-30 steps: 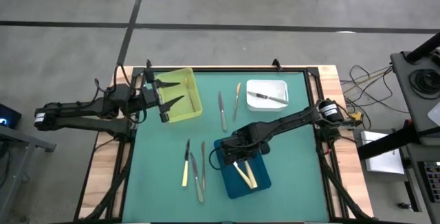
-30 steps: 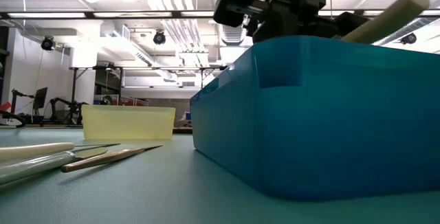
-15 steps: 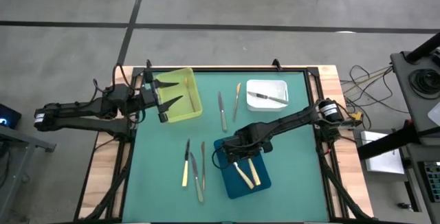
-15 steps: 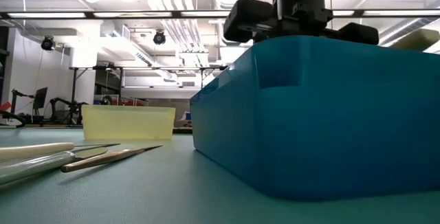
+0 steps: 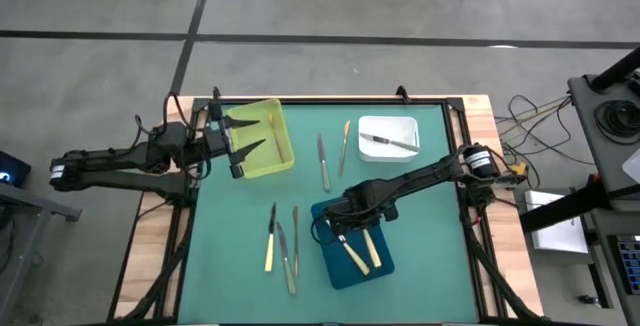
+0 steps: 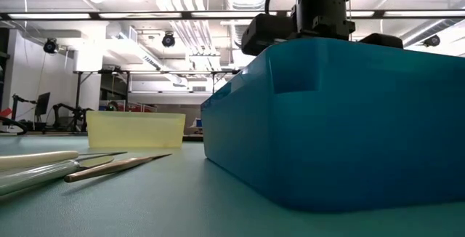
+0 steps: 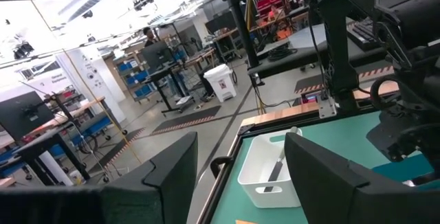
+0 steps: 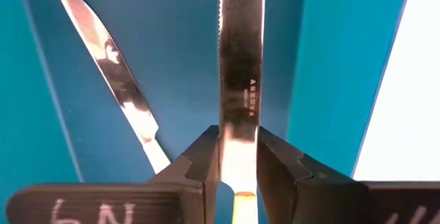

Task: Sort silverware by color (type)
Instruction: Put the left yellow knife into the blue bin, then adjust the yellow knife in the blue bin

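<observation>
The right gripper is low in the blue tray, its fingers around a knife with a cream handle. The knife looks light, stiff and slippery; the handle seems best to hold. The left gripper waits open over the yellow tray.

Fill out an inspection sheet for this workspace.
Surface: green mat on a wood-edged table.
Job's things: two cream-handled knives in the blue plastic tray; one silver knife in the white tray; five utensils loose on the mat, two between the yellow and white trays, three beside the blue tray; one gold-coloured knife in the yellow tray.
Clutter: nothing seen.
Grippers: left gripper open, empty, over the yellow tray; right gripper down in the blue tray at a cream-handled knife.
Cables: loose wires on the floor past the table's right side.
Surroundings: grey floor; workshop benches behind.
</observation>
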`<state>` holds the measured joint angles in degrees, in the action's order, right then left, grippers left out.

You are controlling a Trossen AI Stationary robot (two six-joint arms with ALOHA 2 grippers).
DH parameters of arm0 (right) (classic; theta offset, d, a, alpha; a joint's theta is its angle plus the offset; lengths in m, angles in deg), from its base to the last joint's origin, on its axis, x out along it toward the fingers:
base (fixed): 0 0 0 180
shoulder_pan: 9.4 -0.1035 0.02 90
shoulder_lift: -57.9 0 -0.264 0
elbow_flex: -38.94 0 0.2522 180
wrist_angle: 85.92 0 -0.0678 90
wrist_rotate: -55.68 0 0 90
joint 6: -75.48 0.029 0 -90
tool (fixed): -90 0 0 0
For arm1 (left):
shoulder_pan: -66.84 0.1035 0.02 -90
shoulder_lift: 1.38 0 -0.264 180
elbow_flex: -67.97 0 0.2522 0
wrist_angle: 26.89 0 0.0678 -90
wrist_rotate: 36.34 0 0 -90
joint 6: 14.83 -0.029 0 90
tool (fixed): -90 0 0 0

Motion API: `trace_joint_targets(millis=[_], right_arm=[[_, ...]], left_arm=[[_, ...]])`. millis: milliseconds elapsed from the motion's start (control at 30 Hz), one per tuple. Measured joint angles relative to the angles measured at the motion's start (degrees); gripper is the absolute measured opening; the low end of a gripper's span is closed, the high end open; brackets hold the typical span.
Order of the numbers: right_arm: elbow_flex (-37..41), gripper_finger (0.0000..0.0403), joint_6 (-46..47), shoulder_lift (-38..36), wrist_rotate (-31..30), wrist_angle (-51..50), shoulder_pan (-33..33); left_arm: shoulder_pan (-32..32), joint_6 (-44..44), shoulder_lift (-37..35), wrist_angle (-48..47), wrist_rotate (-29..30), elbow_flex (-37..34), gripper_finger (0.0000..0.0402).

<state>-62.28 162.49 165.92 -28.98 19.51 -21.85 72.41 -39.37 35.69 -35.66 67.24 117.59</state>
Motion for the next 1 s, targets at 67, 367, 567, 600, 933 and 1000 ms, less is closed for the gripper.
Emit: trace_joint_targets(millis=[67,367,567,600,933,1000], right_arm=[[0.0,0.0080,0.0,0.0,0.0,0.0,0.0],[0.0,0.0076,-0.6,0.0,0.0,0.4,0.0],[-0.8,0.0077,-2.6,0.0,1.0,0.4,0.0],[-1.4,0.0076,-3.3,0.0,1.1,0.4,0.0],[-7.1,0.0049,-23.8,-0.4,1.1,0.4,0.0],[-6.9,0.0039,-28.5,-0.3,1.0,1.4,0.0]], left_arm=[[0.0,0.0,0.0,0.0,0.0,0.0,0.0200],[0.0,0.0,0.0,0.0,0.0,0.0,0.0200],[0.0,0.0,0.0,0.0,0.0,0.0,0.0200],[0.0,0.0,0.0,0.0,0.0,0.0,0.0200],[0.0,0.0,0.1,0.1,0.0,0.0,0.0200],[0.0,0.0,0.1,0.1,0.0,0.0,0.0200]])
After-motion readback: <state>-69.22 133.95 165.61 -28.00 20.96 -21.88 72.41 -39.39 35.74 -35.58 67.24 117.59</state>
